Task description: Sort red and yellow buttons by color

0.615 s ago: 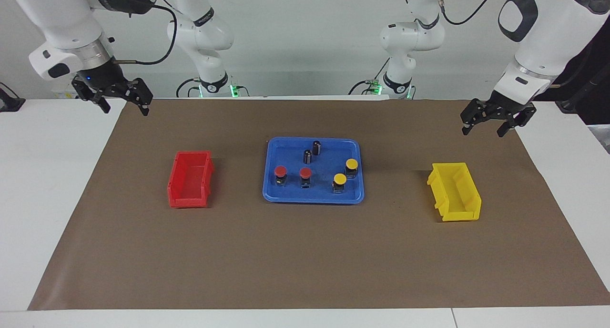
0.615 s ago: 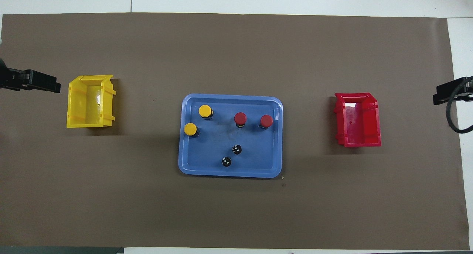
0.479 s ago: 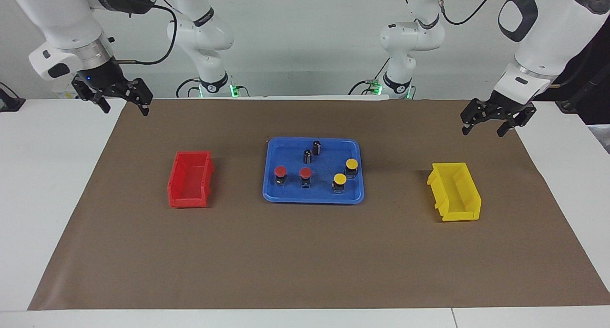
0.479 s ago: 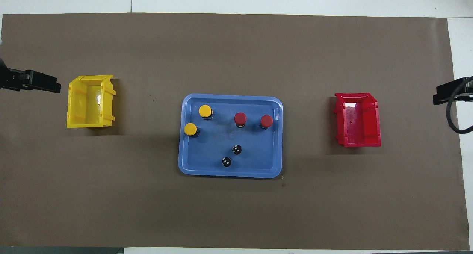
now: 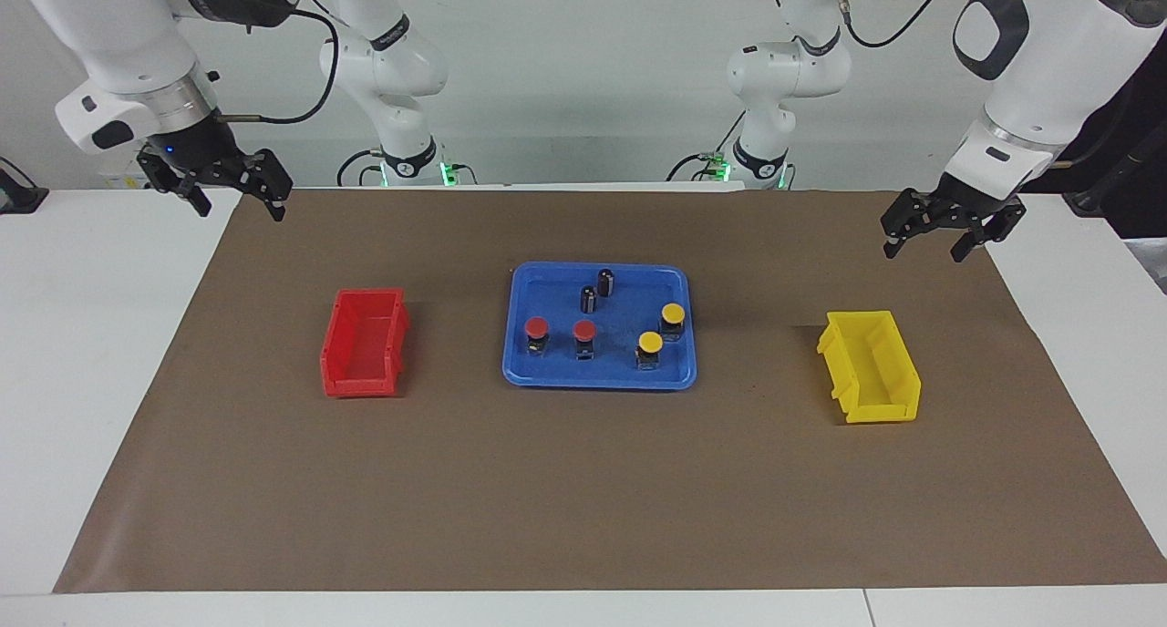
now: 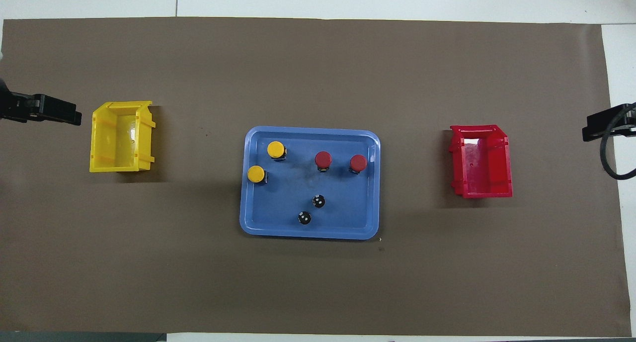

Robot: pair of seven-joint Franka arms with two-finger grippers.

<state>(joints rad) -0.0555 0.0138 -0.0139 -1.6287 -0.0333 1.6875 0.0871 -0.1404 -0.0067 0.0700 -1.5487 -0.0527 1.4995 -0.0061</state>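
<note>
Two red buttons (image 5: 536, 326) (image 5: 584, 330) and two yellow buttons (image 5: 650, 342) (image 5: 673, 313) stand upright in a blue tray (image 5: 547, 377) at the table's middle. In the overhead view the red caps (image 6: 323, 158) (image 6: 358, 162) are toward the right arm's end and the yellow caps (image 6: 276, 149) (image 6: 256, 173) toward the left arm's end. My left gripper (image 5: 923, 251) is open and empty, up over the mat's edge beside the yellow bin (image 5: 871, 367). My right gripper (image 5: 240, 210) is open and empty, over the mat's corner by the red bin (image 5: 365, 340). Both arms wait.
Two small dark cylinders (image 5: 606, 281) (image 5: 588, 299) stand in the tray, nearer to the robots than the buttons. The red bin (image 6: 482, 160) and the yellow bin (image 6: 121, 135) are both empty. A brown mat (image 5: 583, 481) covers the white table.
</note>
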